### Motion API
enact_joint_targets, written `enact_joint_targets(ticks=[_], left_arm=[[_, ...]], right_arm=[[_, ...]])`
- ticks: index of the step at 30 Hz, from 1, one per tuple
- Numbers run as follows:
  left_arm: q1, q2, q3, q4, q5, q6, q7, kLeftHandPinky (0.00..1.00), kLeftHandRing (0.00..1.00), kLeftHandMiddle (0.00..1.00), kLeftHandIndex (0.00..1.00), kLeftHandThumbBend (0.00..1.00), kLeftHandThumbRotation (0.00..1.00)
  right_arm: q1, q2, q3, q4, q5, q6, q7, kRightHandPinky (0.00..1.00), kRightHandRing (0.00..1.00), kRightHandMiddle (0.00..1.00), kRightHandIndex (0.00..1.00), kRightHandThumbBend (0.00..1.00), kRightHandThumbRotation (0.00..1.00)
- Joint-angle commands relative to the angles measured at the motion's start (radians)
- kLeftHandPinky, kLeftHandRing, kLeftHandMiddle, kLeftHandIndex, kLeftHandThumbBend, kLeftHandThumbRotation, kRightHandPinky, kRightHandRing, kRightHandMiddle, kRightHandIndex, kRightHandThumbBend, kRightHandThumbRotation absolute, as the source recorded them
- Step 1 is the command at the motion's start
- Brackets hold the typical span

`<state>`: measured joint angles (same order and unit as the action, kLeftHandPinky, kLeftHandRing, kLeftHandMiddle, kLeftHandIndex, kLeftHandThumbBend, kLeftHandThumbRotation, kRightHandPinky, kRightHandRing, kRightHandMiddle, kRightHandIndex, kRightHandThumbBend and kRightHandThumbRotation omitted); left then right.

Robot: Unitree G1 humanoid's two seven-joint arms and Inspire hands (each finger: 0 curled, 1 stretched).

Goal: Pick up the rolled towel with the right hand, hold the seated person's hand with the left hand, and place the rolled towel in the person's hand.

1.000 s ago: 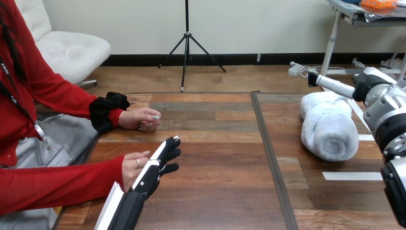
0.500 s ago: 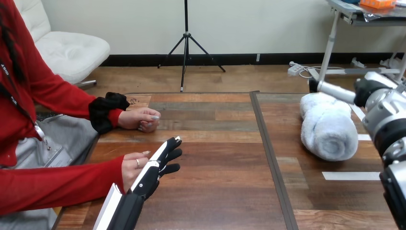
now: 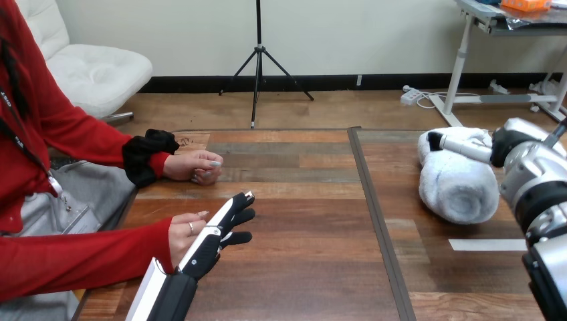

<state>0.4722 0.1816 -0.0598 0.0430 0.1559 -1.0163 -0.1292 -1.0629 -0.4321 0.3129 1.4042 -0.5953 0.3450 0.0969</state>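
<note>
Head view. Rolled towel [image 3: 460, 184] lies on the wooden table [image 3: 301, 274], right half, well apart from both of the person's hands. Same spot as 1.0 s ago; the whole picture has drifted a touch, so that is the camera, not the towel.

Right hand [image 3: 461, 146]: main change. 1.0 s ago it hung above and beyond the towel's far end, clear of it. 0.5 s ago it was lower, at the far end's edge. Now it has dropped onto the towel's far top part, pointing toward the view's left and lying across the roll, touching or just over it. Open or closed: cannot tell, most of the hand is hidden behind its own wrist. Towel not lifted.

Left hand [image 3: 217, 234]: no change. It is held well above the table's left half, open, fingers straight and pointing away from the robot. It sits just beside the person's near hand [image 3: 182, 233], touching or nearly so, with nothing curled round it.

Person's far hand [image 3: 195, 166]: closed loosely, resting on the table near its left edge, unmoved.

White tape strip [image 3: 488, 245] lies on the table near the towel, on its near side.
</note>
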Motion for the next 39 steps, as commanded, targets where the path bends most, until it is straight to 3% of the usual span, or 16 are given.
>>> enact_joint_targets(ticks=[1, 2, 7, 11, 12, 13, 15, 18, 24, 36, 39], left_arm=[[-0.02, 0.006, 0.003, -0.061, -0.014, -0.023, 0.008, 0.78, 0.87, 0.92, 0.92, 1.0, 0.54], [-0.018, 0.011, -0.005, -0.064, -0.028, -0.022, 0.003, 0.77, 0.87, 0.92, 0.92, 1.0, 0.54], [-0.013, 0.019, -0.018, -0.07, -0.051, -0.021, -0.007, 0.78, 0.88, 0.92, 0.92, 1.0, 0.53], [-0.009, 0.014, -0.016, -0.076, -0.047, -0.022, -0.008, 0.79, 0.88, 0.92, 0.92, 1.0, 0.54], [-0.008, 0.014, -0.018, -0.077, -0.047, -0.021, -0.009, 0.79, 0.88, 0.92, 0.92, 1.0, 0.54], [-0.006, 0.013, -0.023, -0.081, -0.05, -0.022, -0.011, 0.8, 0.88, 0.93, 0.93, 1.0, 0.55], [-0.004, 0.011, -0.029, -0.084, -0.052, -0.025, -0.013, 0.8, 0.88, 0.93, 0.93, 1.0, 0.54], [-0.004, 0.008, -0.03, -0.086, -0.048, -0.025, -0.012, 0.8, 0.88, 0.93, 0.93, 1.0, 0.53], [0.003, 0.009, -0.035, -0.092, -0.051, -0.022, -0.012, 0.8, 0.89, 0.93, 0.93, 1.0, 0.53], [0.015, 0.013, -0.04, -0.102, -0.052, -0.021, -0.01, 0.82, 0.89, 0.93, 0.93, 1.0, 0.53], [0.017, 0.014, -0.039, -0.104, -0.053, -0.025, -0.01, 0.82, 0.89, 0.94, 0.93, 1.0, 0.53]], right_arm=[[-0.016, 0.024, -0.011, -0.011, 0.008, 0.004, -0.054, 1.0, 1.0, 1.0, 1.0, 1.0, 0.98], [-0.012, 0.027, -0.012, -0.011, 0.009, 0.003, -0.058, 1.0, 1.0, 1.0, 1.0, 1.0, 0.98], [0.0, 0.031, 0.002, -0.011, -0.003, -0.011, -0.054, 0.39, 1.0, 1.0, 1.0, 1.0, 0.97], [0.012, 0.033, 0.018, -0.009, -0.017, -0.024, -0.03, 0.13, 1.0, 1.0, 1.0, 1.0, 0.99], [0.014, 0.034, 0.02, -0.008, -0.018, -0.025, -0.024, 0.1, 1.0, 1.0, 1.0, 1.0, 0.99], [0.023, 0.039, 0.034, -0.006, -0.026, -0.034, 0.014, 0.01, 1.0, 1.0, 1.0, 1.0, 1.0], [0.034, 0.046, 0.051, -0.004, -0.036, -0.045, 0.058, 0.0, 1.0, 1.0, 1.0, 1.0, 1.0], [0.045, 0.052, 0.034, -0.006, -0.02, -0.049, 0.054, 0.0, 1.0, 1.0, 1.0, 0.99, 1.0], [0.055, 0.061, 0.067, -0.003, -0.05, -0.053, 0.08, 0.0, 1.0, 1.0, 1.0, 0.98, 1.0], [0.072, 0.079, 0.056, -0.003, -0.04, -0.04, 0.069, 0.0, 1.0, 1.0, 1.0, 0.98, 1.0], [0.074, 0.08, 0.056, -0.003, -0.039, -0.05, 0.088, 0.0, 1.0, 1.0, 1.0, 0.98, 1.0]])
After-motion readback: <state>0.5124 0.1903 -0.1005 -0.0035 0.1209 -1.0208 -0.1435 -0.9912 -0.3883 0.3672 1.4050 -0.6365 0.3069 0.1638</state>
